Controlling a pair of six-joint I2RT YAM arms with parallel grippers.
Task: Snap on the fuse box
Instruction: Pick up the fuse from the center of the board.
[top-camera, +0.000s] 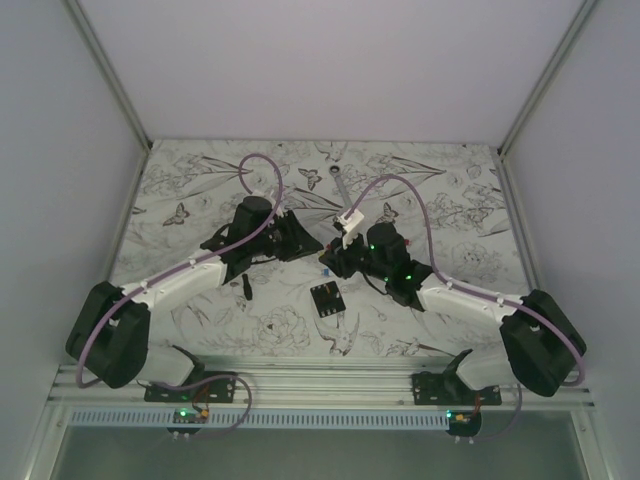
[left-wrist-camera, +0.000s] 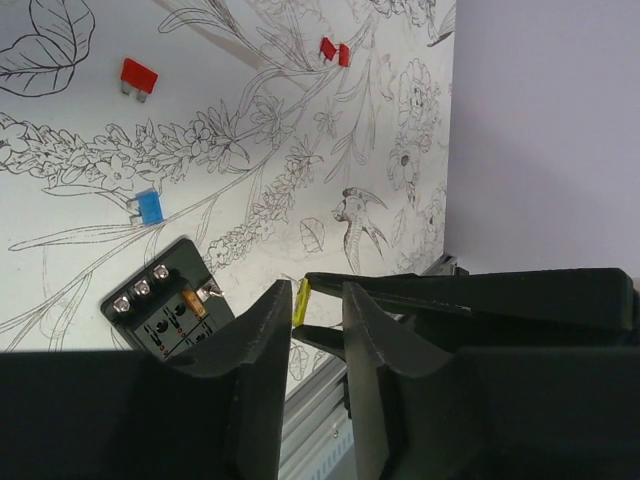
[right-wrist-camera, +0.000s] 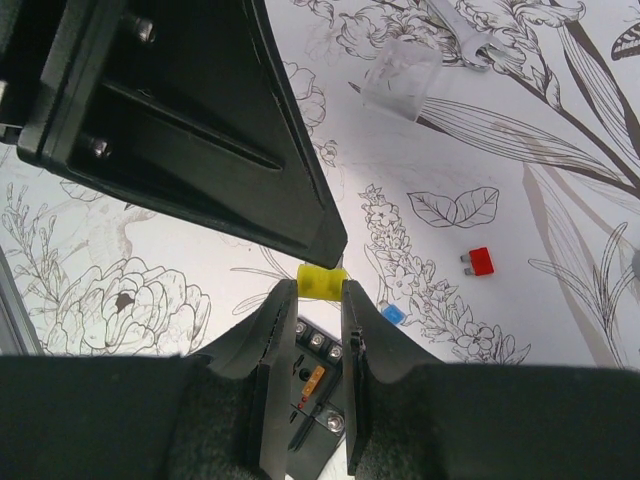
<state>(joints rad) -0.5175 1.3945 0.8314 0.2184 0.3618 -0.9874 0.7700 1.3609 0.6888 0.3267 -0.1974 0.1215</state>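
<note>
One yellow fuse (right-wrist-camera: 322, 279) is clenched in the jaws of the right gripper (right-wrist-camera: 320, 292), near the fuse box (top-camera: 327, 300) lying on the surface (top-camera: 450, 180); whether the left gripper (left-wrist-camera: 315, 297) grasps anything I cannot tell; next, that fuse likely needs seating squarely in its slot.

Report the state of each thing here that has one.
Small black plastic fuse box: uncovered, one orange fuse seated.
Clear plastic cover: off, lying on the floral-printed table.
Right pincer: shut on a small yellow blade fuse.
Left pincer: fingers narrowly apart, grip unclear.
Red blade fuse: loose on the table.
Blue blade fuse: loose on the table.
</note>
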